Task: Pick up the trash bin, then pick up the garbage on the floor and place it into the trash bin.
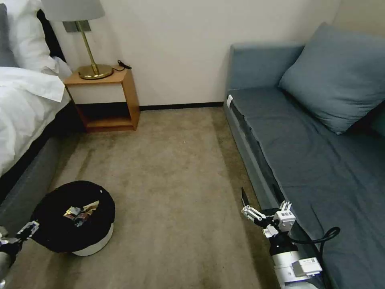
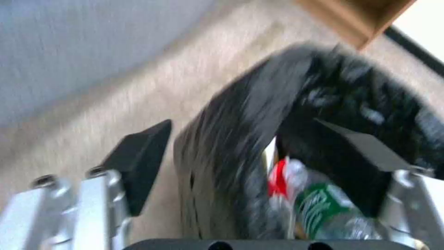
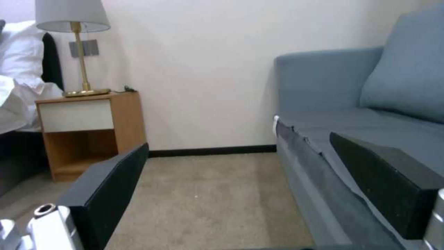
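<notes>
Head view: the trash bin (image 1: 74, 218) stands on the carpet beside the bed (image 1: 24, 104), garbage (image 1: 81, 212) inside. Left wrist view: the left end effector (image 2: 249, 152), spread, straddles its rim, bottle (image 2: 324, 208) visible. Right wrist view: the right end effector (image 3: 240, 180) gapes empty beside the sofa (image 3: 370, 114).

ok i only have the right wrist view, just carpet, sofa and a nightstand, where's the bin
Observer: In the head view the trash bin sits on the carpet low on the robot's left, beside the bed.
Operator: is the left gripper on it
Observer: The left gripper is open astride the bin's black-lined rim, one finger outside the bin and one inside.
Operator: anything in the bin
Observer: Yes, the left wrist view shows a red-and-white packet and a green-labelled bottle inside it.
</notes>
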Motion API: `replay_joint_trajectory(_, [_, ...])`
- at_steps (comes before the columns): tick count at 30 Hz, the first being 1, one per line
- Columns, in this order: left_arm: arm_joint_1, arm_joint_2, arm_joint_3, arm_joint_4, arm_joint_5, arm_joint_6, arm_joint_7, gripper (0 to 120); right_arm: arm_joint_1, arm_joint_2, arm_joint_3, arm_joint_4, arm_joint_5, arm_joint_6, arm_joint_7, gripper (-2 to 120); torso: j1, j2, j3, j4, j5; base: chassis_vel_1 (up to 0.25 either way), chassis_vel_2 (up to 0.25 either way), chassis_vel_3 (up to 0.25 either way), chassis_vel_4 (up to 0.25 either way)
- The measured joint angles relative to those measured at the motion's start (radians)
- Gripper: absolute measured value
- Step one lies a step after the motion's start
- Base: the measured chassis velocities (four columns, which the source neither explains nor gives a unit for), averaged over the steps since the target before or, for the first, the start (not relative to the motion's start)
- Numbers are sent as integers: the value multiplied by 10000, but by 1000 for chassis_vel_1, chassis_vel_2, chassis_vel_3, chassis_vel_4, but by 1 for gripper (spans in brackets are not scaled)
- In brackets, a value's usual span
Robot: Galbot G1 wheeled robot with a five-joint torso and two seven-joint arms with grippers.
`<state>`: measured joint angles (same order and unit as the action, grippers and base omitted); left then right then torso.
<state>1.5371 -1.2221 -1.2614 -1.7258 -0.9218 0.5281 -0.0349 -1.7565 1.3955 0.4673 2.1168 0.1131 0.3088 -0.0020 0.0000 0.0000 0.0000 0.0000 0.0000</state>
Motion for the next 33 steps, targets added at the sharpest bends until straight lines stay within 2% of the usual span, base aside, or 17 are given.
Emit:
replay_joint_trajectory(2, [215, -82, 168, -363, 605, -944, 225, 90, 3, 0, -3, -2, 0, -2, 1, 100, 0, 0, 0, 0, 1, 0, 0, 0, 0])
replay_joint_trajectory(3, [215, -82, 168, -363, 605, -944, 225, 90, 3, 0, -3, -2, 0, -2, 1, 100, 0, 0, 0, 0, 1, 0, 0, 0, 0])
replay_joint_trajectory(5, [683, -301, 551, -1176, 988, -1993, 541, 98, 4, 0, -6, -3, 1, -5, 6, 100, 0, 0, 0, 0, 0, 0, 0, 0, 0])
replay_joint_trajectory(7, [1134, -605, 1004, -2028, 1444, -2881, 781, 100, 6, -1, -5, -5, 2, -6, 10, 100, 0, 0, 0, -1, 3, 0, 0, 0, 0])
replay_joint_trajectory(8, [1134, -605, 1004, -2028, 1444, -2881, 781, 100, 6, -1, -5, -5, 2, -6, 10, 100, 0, 0, 0, -1, 3, 0, 0, 0, 0])
replay_joint_trajectory(9, [1321, -760, 1165, -2470, 1632, -3229, 851, 100, 3, -2, -6, -5, 2, -7, 8, 100, 0, -1, 0, 0, -3, 0, 0, 0, 0])
replay_joint_trajectory(10, [1570, -983, 1328, -3090, 2006, -3867, 870, 100, 3, -1, -7, -5, 2, -7, 9, 100, 0, 0, 0, 0, 4, 0, 0, 0, 0])
replay_joint_trajectory(12, [1639, -1044, 1378, -3280, 2164, -4125, 871, 100, 5, -1, -7, -6, 2, -8, 9, 100, 0, -1, 0, 0, 6, 0, 0, 0, 0])
replay_joint_trajectory(16, [2082, -1332, 1743, -4326, 3608, -5626, 837, 100, 3, -1, -7, -6, 2, -8, 9, 100, 0, -1, 0, -1, 3, 0, 0, 0, 0])
replay_joint_trajectory(17, [2082, -1332, 1743, -4326, 3608, -5626, 837, 100, 3, -1, -7, -6, 2, -8, 9, 100, 0, -1, 0, -1, 3, 0, 0, 0, 0])
replay_joint_trajectory(19, [2341, -1499, 2041, -4712, 4371, -6063, 815, 100, 5, -1, -8, -6, 2, -8, 9, 100, 0, 0, 0, 1, 5, 0, 0, 0, 0])
replay_joint_trajectory(21, [2624, -1761, 2722, -4977, 5259, -6475, 822, 100, 5, -1, -8, -6, 2, -8, 9, 100, 0, -1, 0, 0, 1, 0, 0, 0, 0])
replay_joint_trajectory(22, [2624, -1761, 2722, -4977, 5259, -6475, 822, 100, 5, -1, -8, -6, 2, -8, 9, 100, 0, -1, 0, 0, 1, 0, 0, 0, 0])
replay_joint_trajectory(26, [3074, -2134, 3856, -4956, 6837, -7270, 892, 100, 6, -2, -9, -6, 2, -8, 9, 100, 0, -1, 0, 0, 2, 0, 0, 0, 0])
replay_joint_trajectory(27, [3074, -2134, 3856, -4956, 6837, -7270, 892, 100, 6, -2, -9, -6, 2, -8, 9, 100, 0, -1, 0, 0, 2, 0, 0, 0, 0])
replay_joint_trajectory(31, [3434, -2282, 4697, -4898, 7575, -7786, 908, 100, 6, -2, -9, -6, 2, -8, 9, 100, 0, -1, 0, 0, 1, 0, 0, 0, 0])
replay_joint_trajectory(33, [3481, -2293, 4856, -4903, 7652, -7851, 899, 100, 5, -1, -9, -6, 2, -8, 9, 100, 0, -1, 0, 0, 1, 0, 0, 0, 0])
